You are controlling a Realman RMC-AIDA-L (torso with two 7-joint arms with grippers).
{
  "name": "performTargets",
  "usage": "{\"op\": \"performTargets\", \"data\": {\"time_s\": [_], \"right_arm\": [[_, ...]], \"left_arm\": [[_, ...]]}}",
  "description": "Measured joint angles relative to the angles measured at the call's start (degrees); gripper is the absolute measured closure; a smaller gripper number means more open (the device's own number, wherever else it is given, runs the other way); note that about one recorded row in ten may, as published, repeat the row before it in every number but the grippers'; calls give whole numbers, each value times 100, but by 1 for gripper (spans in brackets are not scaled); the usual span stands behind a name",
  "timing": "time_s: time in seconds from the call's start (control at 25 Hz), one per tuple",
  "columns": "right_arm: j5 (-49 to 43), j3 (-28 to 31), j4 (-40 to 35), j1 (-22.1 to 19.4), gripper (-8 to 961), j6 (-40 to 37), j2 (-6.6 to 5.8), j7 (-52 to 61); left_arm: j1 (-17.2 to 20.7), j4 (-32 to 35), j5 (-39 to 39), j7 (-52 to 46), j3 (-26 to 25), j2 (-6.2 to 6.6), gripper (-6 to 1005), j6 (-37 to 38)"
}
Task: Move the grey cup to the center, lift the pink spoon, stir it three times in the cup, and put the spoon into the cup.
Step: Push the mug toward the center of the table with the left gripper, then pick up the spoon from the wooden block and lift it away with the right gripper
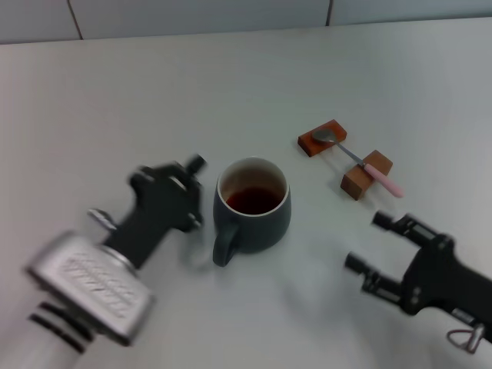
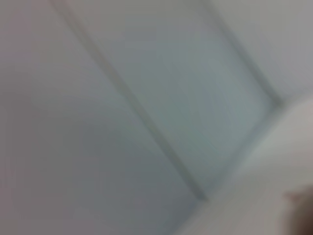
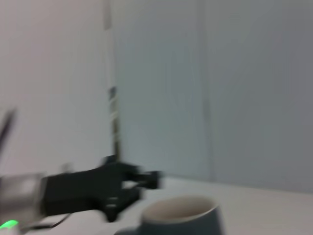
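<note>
The grey cup (image 1: 251, 206) stands at the table's middle with dark brown liquid inside and its handle toward the front left. It also shows in the right wrist view (image 3: 182, 216). My left gripper (image 1: 197, 192) is shut and empty just left of the cup, close to its wall. It also shows in the right wrist view (image 3: 142, 185). The pink spoon (image 1: 361, 161) lies to the cup's right and a little farther back, across two brown wooden blocks, its metal bowl on the far block. My right gripper (image 1: 367, 242) is open and empty in front of the spoon, to the cup's right.
The far wooden block (image 1: 319, 140) and the near wooden block (image 1: 364, 177) bear the spoon. The white table (image 1: 154, 100) stretches back to a grey panelled wall (image 1: 200, 15). The left wrist view shows that wall (image 2: 146, 98) and part of the table.
</note>
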Motion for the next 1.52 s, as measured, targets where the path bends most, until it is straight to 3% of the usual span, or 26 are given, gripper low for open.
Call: {"op": "performTargets", "data": {"time_s": [0.08, 0.2, 0.24, 0.32, 0.36, 0.48, 0.56, 0.92, 0.96, 1.16, 1.52], "right_arm": [[13, 604, -40, -96, 177, -159, -11, 563], [30, 1015, -139, -142, 176, -222, -25, 1206], [38, 1263, -344, -148, 176, -263, -38, 1956], [40, 1325, -474, -139, 176, -283, -43, 2354], [56, 1387, -706, -112, 176, -296, -56, 2963], [97, 1400, -861, -77, 177, -239, -69, 3484], [121, 1381, -945, 16, 177, 16, -102, 4030], [82, 1191, -907, 361, 176, 695, -92, 4463], [78, 1112, -859, 440, 176, 863, -81, 4466], [75, 903, -733, 629, 176, 1205, -34, 4473], [76, 791, -552, 734, 177, 1538, -22, 4479]], "left_arm": [[340, 197, 6, -776, -223, 46, 964, 907], [545, 534, 104, -1552, -199, 77, 959, 1525], [642, 789, 214, -2094, -117, 89, 958, 1874], [798, 1337, 458, -3073, 48, 100, 955, 2295], [960, 1964, 675, -4082, 155, 91, 954, 2576], [1089, 2531, 919, -4912, 323, 82, 917, 2742], [1199, 3037, 1224, -5399, 794, 84, 848, 2881], [1410, 3236, 1322, -5360, 1677, 34, 514, 2664], [1393, 3211, 1325, -5325, 1773, 26, 316, 2478], [1274, 3140, 1338, -5276, 1855, 24, 197, 2280], [1143, 3033, 1350, -5273, 1928, 17, 197, 2075]]}}
